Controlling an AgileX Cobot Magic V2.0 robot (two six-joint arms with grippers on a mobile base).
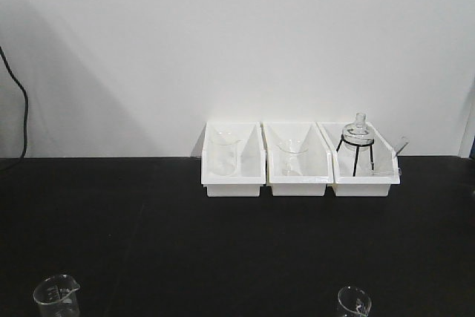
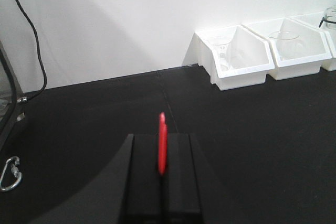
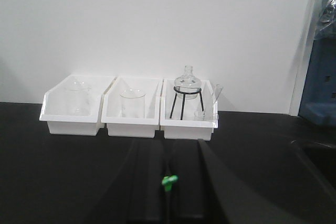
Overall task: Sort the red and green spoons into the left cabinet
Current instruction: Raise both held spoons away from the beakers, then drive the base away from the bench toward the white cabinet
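In the left wrist view my left gripper (image 2: 163, 137) is shut on the red spoon (image 2: 163, 145), which stands edge-on between the black fingers above the black counter. In the right wrist view my right gripper (image 3: 167, 150) is shut on the green spoon (image 3: 169, 182); only a short green end shows between the fingers. Neither gripper nor spoon shows in the front view. A strip of grey metal frame (image 2: 8, 85) with a glass pane shows at the far left of the left wrist view; the cabinet's shelves and blue tray are out of view.
Three white bins (image 1: 297, 159) stand in a row at the back of the black counter (image 1: 148, 228) against the white wall, holding beakers and a flask on a black tripod (image 1: 359, 146). Two glass beakers (image 1: 56, 296) (image 1: 354, 302) stand at the front edge. A carabiner (image 2: 9, 173) lies at left.
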